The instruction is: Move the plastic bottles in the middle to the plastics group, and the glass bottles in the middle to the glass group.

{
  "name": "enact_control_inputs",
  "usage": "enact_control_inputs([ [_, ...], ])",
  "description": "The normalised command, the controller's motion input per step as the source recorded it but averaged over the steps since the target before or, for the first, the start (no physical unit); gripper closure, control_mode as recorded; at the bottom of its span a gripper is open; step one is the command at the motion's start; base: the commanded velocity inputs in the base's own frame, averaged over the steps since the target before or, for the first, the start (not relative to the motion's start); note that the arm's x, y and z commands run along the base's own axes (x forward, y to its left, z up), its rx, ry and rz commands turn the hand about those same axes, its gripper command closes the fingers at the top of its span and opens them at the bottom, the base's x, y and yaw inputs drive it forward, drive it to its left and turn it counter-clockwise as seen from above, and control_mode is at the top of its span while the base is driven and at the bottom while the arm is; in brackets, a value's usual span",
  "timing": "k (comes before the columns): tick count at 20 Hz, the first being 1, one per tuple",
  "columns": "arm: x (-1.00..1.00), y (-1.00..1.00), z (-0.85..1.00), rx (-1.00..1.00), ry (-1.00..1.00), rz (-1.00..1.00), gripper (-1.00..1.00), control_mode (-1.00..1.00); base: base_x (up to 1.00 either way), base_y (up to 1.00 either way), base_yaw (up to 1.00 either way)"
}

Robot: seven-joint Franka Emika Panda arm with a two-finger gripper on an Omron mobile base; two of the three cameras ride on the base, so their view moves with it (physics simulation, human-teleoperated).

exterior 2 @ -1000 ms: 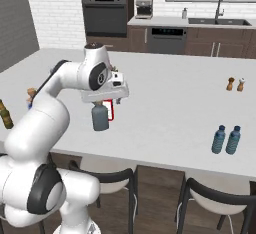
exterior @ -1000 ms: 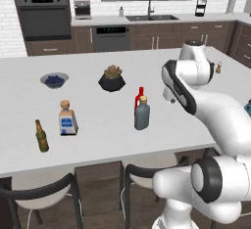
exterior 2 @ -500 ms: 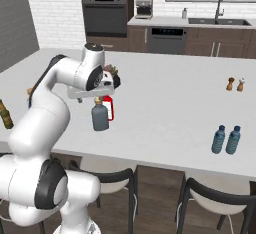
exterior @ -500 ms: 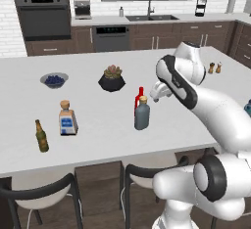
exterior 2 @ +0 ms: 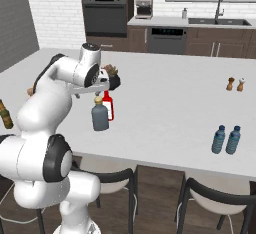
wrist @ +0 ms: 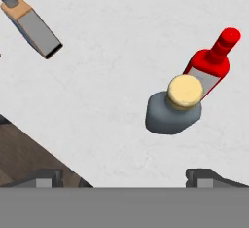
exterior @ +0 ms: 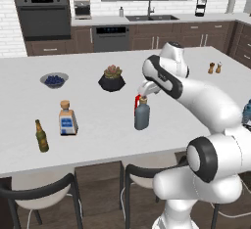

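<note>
From my station I see the end effector (wrist: 124,177) poised above the counter (exterior: 98,110) with its jaws spread wide and nothing between them. Beneath it, offset toward one finger, stands the grey bottle (wrist: 173,110) with its tan cap, upright near the counter's front edge. The red bottle (wrist: 210,64) stands right against it on the far side. In the left base view, the square clear bottle (exterior: 67,119) and the brown beer bottle (exterior: 41,136) stand well apart to the left. Two blue bottles (exterior 2: 226,139) stand together at the right in the right base view.
</note>
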Motion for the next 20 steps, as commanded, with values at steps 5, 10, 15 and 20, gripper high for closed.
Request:
enact_control_inputs([
  [5, 0.46, 0.00, -0.26, -0.09, 0.14, 0.00, -1.00, -1.00, 0.00, 0.00, 0.00],
  [10, 0.52, 0.00, -0.37, -0.08, 0.09, 0.00, -1.00, -1.00, 0.00, 0.00, 0.00],
  [15, 0.57, 0.00, -0.24, 0.00, 0.01, 0.00, -1.00, -1.00, 0.00, 0.00, 0.00],
  [20, 0.37, 0.00, -0.25, -0.02, 0.00, 0.00, -1.00, -1.00, 0.00, 0.00, 0.00],
])
